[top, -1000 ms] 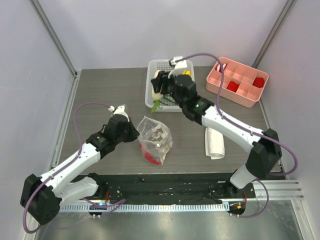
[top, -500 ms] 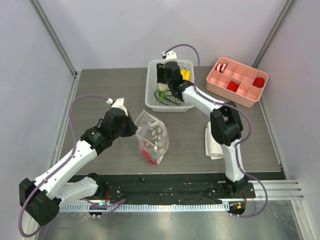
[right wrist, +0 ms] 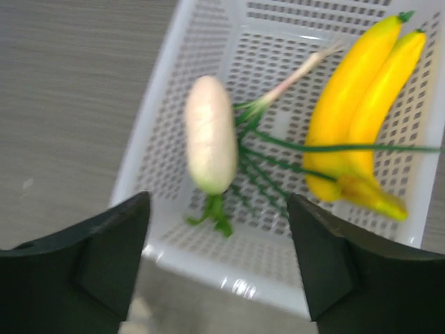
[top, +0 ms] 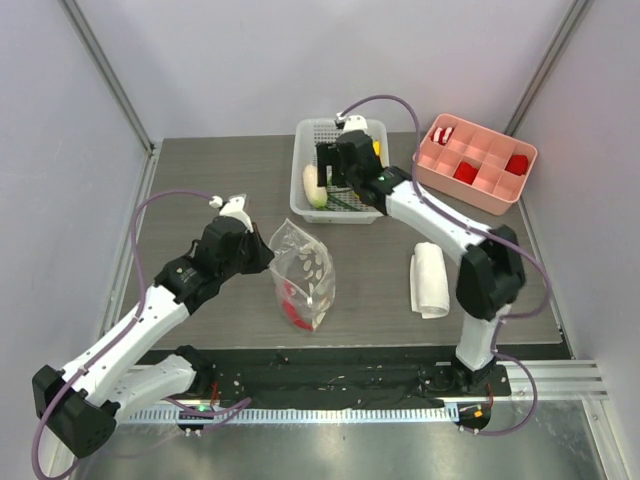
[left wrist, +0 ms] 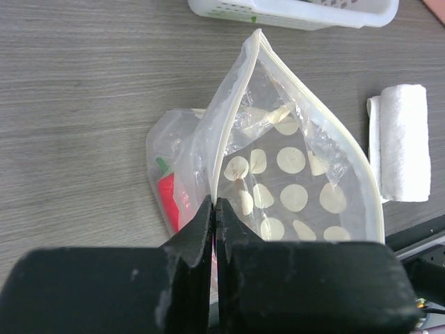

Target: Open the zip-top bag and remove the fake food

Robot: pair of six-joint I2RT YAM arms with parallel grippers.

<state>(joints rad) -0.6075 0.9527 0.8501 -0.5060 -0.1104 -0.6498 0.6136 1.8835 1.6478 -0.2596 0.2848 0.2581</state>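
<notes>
The zip-top bag (top: 306, 272), clear with white dots, stands open on the table; its mouth gapes wide in the left wrist view (left wrist: 295, 170). My left gripper (top: 258, 256) (left wrist: 215, 203) is shut on the bag's zip edge. Of the fake food, a red chili (top: 292, 306) (left wrist: 171, 202) lies inside the bag. My right gripper (top: 335, 178) (right wrist: 217, 205) hovers open over the white basket (top: 299, 203) (right wrist: 208, 277), holding nothing. The white radish (top: 314, 186) (right wrist: 208, 136), a yellow banana bunch (right wrist: 361, 104) and thin green stems (right wrist: 278, 147) lie in the basket.
A pink tray (top: 497, 200) with red blocks sits at the back right. A rolled white cloth (top: 430, 280) (left wrist: 402, 142) lies to the right of the bag. Grey walls close in the table at the back and sides.
My right gripper carried the radish over the basket, then opened; the radish now lies in the basket. The left gripper kept its hold on the bag's edge.
</notes>
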